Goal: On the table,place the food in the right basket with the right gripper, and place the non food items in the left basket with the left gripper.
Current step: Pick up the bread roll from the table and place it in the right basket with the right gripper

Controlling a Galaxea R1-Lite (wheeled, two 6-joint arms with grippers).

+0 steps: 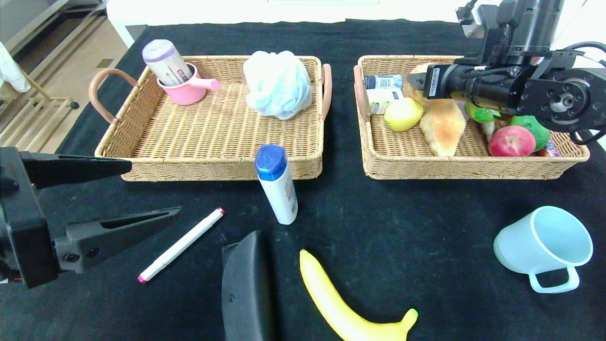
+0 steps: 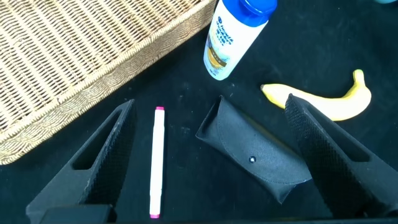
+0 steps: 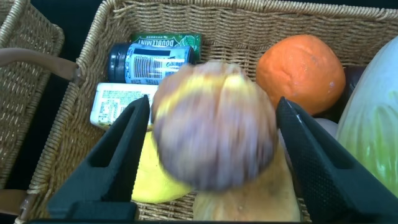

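Currently, the black surface [image 1: 402, 222] carries two wicker baskets along its far edge. The left basket [image 1: 213, 128] holds a pink cup [image 1: 187, 90] with a tube standing tilted in it, and a pale blue bath sponge [image 1: 278, 84]. The right basket [image 1: 466, 161] holds a bread loaf [image 1: 442, 125], a lemon [image 1: 403, 114], a red apple [image 1: 511, 141], a green fruit [image 1: 532, 127], an orange [image 3: 301, 71], a dark can [image 3: 152, 56] and a small white carton [image 3: 115, 102].

The right gripper [image 3: 208, 155] hangs over the right basket, above the loaf. Its jaws stand wide apart, and a blurred round brown pastry [image 3: 214, 124] sits between them; whether they touch it cannot be told.

The left gripper [image 2: 211, 158] hovers at the near left edge of the surface. Its jaws are fully spread and hold nothing; a pink-tipped marker [image 1: 181, 245] and a black glasses case [image 2: 255, 155] lie on the surface between them.

A pale blue mug [image 1: 544, 246] lies on its side near the right edge. A banana [image 1: 343, 308] lies at the near edge, beside the case. A white bottle with a blue cap [image 1: 277, 184] stands just in front of the left basket.
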